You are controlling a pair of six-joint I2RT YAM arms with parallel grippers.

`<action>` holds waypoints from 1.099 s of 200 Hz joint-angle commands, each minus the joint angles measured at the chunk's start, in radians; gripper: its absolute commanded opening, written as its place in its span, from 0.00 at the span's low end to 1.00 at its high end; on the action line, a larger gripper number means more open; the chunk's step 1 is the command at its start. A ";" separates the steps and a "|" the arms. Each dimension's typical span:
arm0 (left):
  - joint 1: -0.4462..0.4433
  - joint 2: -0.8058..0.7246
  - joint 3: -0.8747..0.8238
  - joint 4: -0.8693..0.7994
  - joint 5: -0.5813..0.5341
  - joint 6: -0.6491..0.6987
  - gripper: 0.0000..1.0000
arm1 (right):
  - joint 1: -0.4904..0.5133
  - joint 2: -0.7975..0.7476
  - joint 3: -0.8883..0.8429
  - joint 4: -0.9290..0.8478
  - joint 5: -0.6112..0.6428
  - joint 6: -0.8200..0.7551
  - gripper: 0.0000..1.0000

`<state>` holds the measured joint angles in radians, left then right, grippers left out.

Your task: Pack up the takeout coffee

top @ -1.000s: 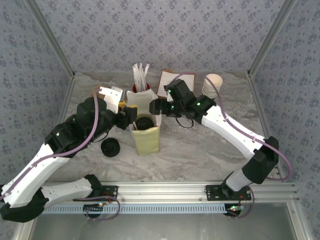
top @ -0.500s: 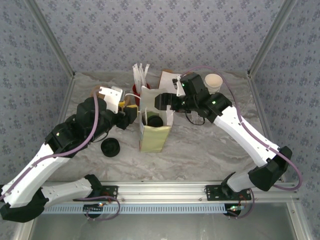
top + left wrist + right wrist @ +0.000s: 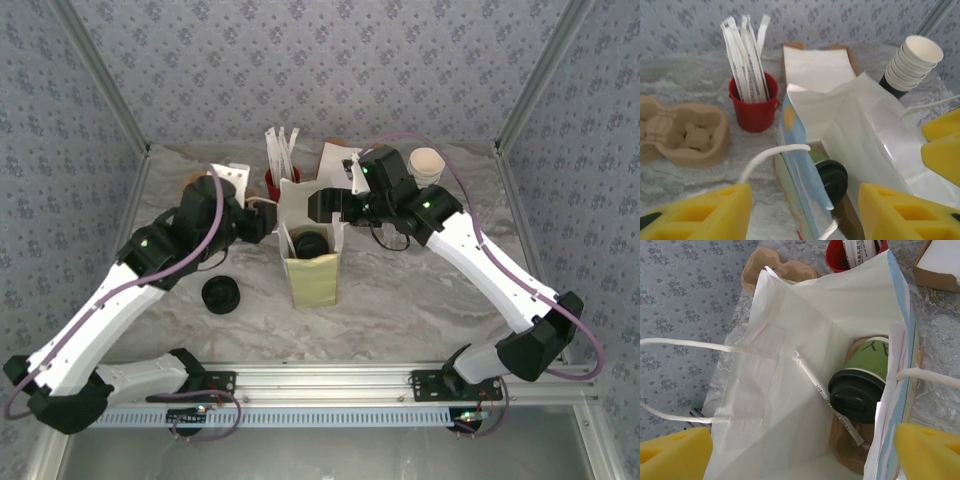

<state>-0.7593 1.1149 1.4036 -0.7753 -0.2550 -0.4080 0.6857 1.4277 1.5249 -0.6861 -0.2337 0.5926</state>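
Note:
The takeout coffee [image 3: 860, 390], a green cup under a black lid, stands tilted inside the white paper bag [image 3: 312, 270] at mid-table. In the left wrist view the takeout coffee's lid [image 3: 834, 180] peeks past the bag's blue-printed side wall. My left gripper [image 3: 258, 222] hangs just left of the bag, open; that wall and a string handle lie between its yellow fingers [image 3: 700, 212] without being pinched. My right gripper [image 3: 320, 203] hovers over the bag's back rim, open wide, its fingers [image 3: 927, 452] on either side of the bag's mouth. A wrapped white stick [image 3: 822, 390] leans beside the cup.
A red holder of white sticks [image 3: 273, 178] stands behind the bag. Beside it are a box of napkins [image 3: 335, 160] and a stack of paper cups [image 3: 427, 165]. A loose black lid [image 3: 220, 295] lies front left. A brown pulp cup carrier [image 3: 685, 132] lies left of the holder.
The bag has gone from leaning to upright and shifted slightly right. My right gripper drew back from the bag's mouth and spread wider. My left arm lowered and swung toward the back.

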 commanded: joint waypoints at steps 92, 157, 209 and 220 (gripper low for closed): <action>-0.007 0.212 0.075 -0.104 -0.022 -0.136 0.43 | 0.005 0.001 -0.008 0.011 -0.027 -0.010 0.97; -0.003 0.230 0.054 -0.089 -0.060 -0.150 0.21 | -0.004 -0.019 -0.024 0.010 -0.043 -0.020 0.98; 0.003 0.217 0.055 -0.098 -0.067 -0.150 0.07 | -0.056 -0.091 -0.104 0.007 -0.068 -0.060 0.98; 0.005 0.214 0.058 -0.103 -0.068 -0.149 0.06 | -0.069 -0.112 -0.127 0.009 -0.079 -0.073 0.99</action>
<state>-0.7589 1.3437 1.4544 -0.8646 -0.3035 -0.5591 0.6445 1.3766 1.4364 -0.6773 -0.2783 0.5659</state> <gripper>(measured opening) 0.074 0.983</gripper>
